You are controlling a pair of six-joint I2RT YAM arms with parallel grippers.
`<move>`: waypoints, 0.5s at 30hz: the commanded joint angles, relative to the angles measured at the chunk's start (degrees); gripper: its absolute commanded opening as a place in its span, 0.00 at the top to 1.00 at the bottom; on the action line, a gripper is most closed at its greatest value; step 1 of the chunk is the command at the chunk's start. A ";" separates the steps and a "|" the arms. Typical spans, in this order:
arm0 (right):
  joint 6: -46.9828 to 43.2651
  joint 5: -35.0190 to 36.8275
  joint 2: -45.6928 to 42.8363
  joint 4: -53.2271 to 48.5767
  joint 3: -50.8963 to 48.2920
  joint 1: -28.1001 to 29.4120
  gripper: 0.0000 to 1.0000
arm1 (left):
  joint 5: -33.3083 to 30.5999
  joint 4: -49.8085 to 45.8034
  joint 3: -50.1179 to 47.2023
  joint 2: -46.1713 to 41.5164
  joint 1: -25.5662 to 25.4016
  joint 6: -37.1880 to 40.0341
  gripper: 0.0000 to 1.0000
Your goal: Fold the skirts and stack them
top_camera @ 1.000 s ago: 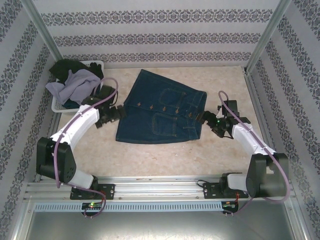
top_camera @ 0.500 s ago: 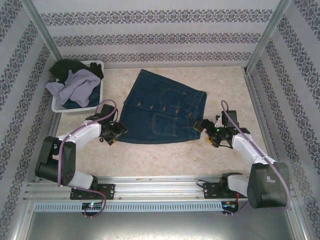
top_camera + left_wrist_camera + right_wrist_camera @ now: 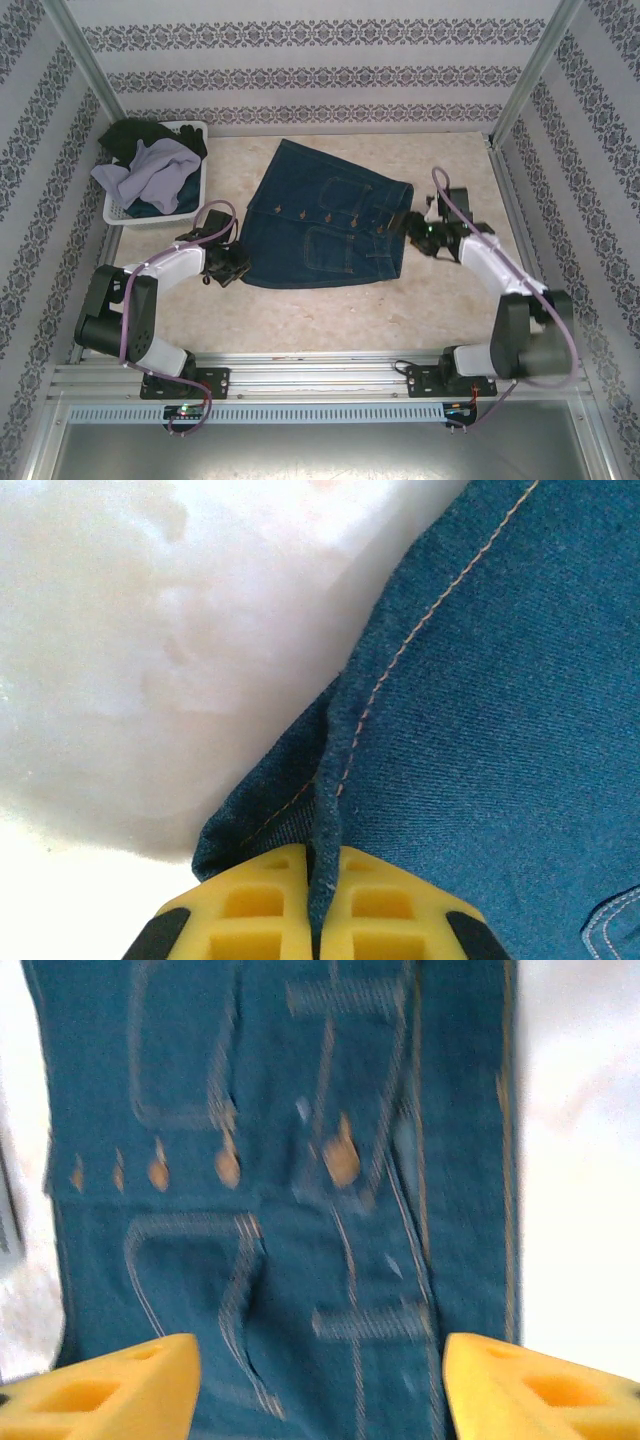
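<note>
Reaching low across the worktop (image 3: 330,310), the left arm lies almost flat, elbow bent near its base and forearm pointing at the near-left corner of the denim skirt (image 3: 325,220). The left claw (image 3: 232,265) sits right at that corner. In the left wrist view its yellow fingers (image 3: 260,890) are pressed together with a raised fold of the hem clamped between them, the orange stitching running up and away from the pinch.

The right arm rises from its base, bends at the elbow and angles inward to the skirt's right edge, where the right claw (image 3: 415,232) stands. From the right wrist, the claw (image 3: 320,1370) has its two yellow fingers spread wide, with nothing between them; the skirt's pockets and buttons lie beneath the gap, blurred.

The denim skirt is spread flat in the middle of the worktop. In the basket (image 3: 118,212) at the far left lie a lavender skirt (image 3: 140,165), a black skirt (image 3: 130,135) and a bit of dark blue cloth (image 3: 150,208).
</note>
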 commanded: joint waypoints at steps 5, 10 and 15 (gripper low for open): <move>-3.14 -1.19 15.85 0.80 10.86 0.72 0.57 | -1.05 -1.04 -0.11 0.11 -0.21 2.01 1.00; -4.14 1.47 20.34 -0.21 12.48 1.74 0.67 | -0.27 -0.61 0.33 0.68 -0.20 2.47 1.00; -4.59 0.34 22.92 -1.40 13.16 2.69 0.67 | -0.28 -0.96 0.82 0.78 -0.17 3.10 1.00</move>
